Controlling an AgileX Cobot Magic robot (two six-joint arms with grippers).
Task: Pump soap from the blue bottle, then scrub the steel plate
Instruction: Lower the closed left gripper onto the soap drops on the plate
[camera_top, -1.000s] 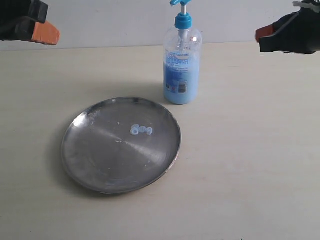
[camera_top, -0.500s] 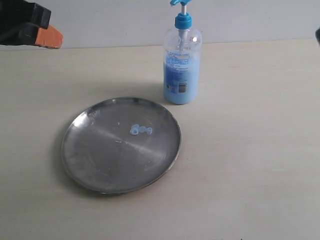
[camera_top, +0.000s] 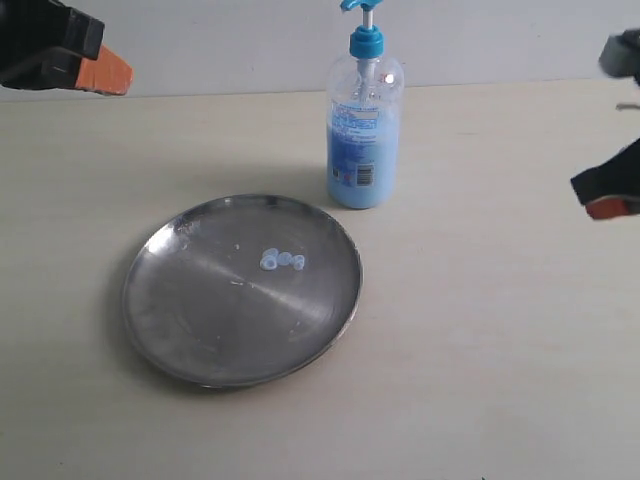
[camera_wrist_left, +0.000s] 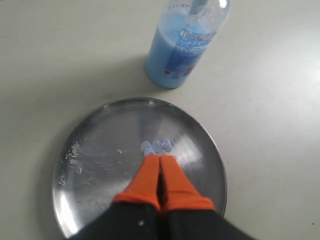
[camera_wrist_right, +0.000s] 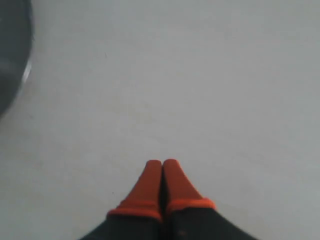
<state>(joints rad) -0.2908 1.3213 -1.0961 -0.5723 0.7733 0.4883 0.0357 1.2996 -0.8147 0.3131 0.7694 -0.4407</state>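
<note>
The steel plate (camera_top: 200, 300) lies on the table left of centre, with small pale blue blobs of soap (camera_top: 281, 261) near its middle. The blue bottle (camera_top: 364, 140) stands upright just behind the plate's right rim. My left gripper (camera_top: 118, 72) hangs high at the upper left, shut and empty; its wrist view looks down on the plate (camera_wrist_left: 90, 170), the soap (camera_wrist_left: 156, 146) and the bottle (camera_wrist_left: 182, 45) past its tips (camera_wrist_left: 160, 159). My right gripper (camera_top: 612, 208) sits at the right edge, blurred, shut and empty (camera_wrist_right: 162, 163) over bare table.
A pale wall runs behind the beige table (camera_top: 500, 350). In the right wrist view only a sliver of the plate's rim (camera_wrist_right: 20, 75) shows at one edge.
The right gripper left the upper right, went out of view, and now shows lower at the right edge. The left gripper shifted slightly. Plate, soap and bottle have not moved.
</note>
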